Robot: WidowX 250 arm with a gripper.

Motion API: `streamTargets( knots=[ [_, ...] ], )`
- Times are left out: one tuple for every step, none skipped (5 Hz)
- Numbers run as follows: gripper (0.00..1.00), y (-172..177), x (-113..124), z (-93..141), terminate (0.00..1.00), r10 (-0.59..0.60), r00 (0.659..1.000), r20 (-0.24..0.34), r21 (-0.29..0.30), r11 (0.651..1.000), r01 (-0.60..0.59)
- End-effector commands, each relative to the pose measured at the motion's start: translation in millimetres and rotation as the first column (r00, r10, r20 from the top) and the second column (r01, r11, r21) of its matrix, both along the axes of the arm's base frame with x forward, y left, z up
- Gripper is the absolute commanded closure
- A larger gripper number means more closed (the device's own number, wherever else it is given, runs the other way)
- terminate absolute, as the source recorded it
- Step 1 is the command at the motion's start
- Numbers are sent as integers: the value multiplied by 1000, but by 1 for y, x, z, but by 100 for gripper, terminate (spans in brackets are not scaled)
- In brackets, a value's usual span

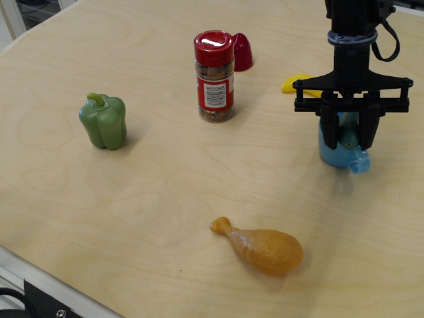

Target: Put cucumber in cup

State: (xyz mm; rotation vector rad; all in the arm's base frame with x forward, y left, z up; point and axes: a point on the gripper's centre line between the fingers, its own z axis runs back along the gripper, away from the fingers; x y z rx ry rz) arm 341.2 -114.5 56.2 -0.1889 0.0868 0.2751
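My black gripper (348,136) hangs straight down at the right of the table, shut on the dark teal-green cucumber (348,131), which stands upright between the fingers. The light blue cup (339,156) sits directly under it, mostly hidden behind the fingers; its small loop handle (360,163) pokes out toward the front right. The cucumber's lower end is level with the cup's rim, and I cannot tell whether it is inside.
A red-lidded spice jar (214,77) stands at centre back with a red object (241,52) behind it. A green bell pepper (103,121) is at left, a toy chicken drumstick (262,248) in front, a yellow object (296,84) behind the gripper.
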Motion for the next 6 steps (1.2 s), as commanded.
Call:
streamTargets(
  knots=[
    [0,-2,-18,31,0,17,997,70,-13,1000,-16],
    [0,7,-25,49,0,57,990,127,10,998,-59],
    [0,19,-37,69,0,100,977,189,45,993,-110],
    [0,19,-37,69,0,100,977,189,45,993,-110],
    [0,19,-37,69,0,100,977,189,45,993,-110],
    [0,19,-37,69,100,100,977,189,45,993,-110]
  ],
)
